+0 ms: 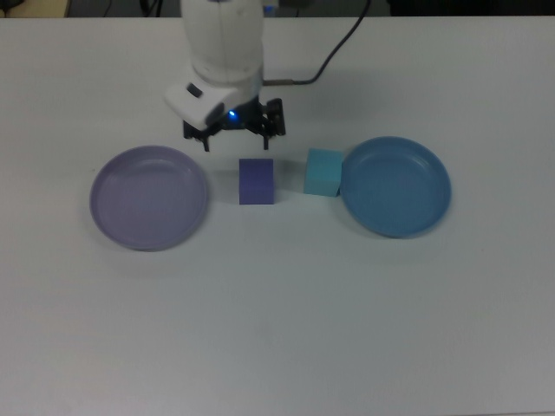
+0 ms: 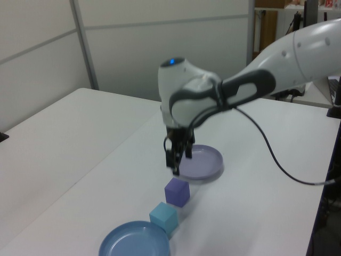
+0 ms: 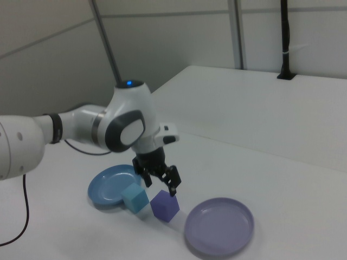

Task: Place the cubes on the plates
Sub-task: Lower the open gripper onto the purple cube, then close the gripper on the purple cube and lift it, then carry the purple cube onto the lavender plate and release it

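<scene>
Claw (image 1: 238, 136) spread wide and empty above purple cube (image 1: 256, 181), lavender plate (image 2: 201, 161) partly hidden in left view

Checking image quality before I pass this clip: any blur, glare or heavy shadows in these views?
Top view: even, soft light; the purple cube and cyan cube cast only faint shadows; a blue light glows on the gripper. Left view: plates and cubes read clearly, with mild sheen on the lavender plate. Right view: slight glare on the blue plate; shadows stay soft.
</scene>
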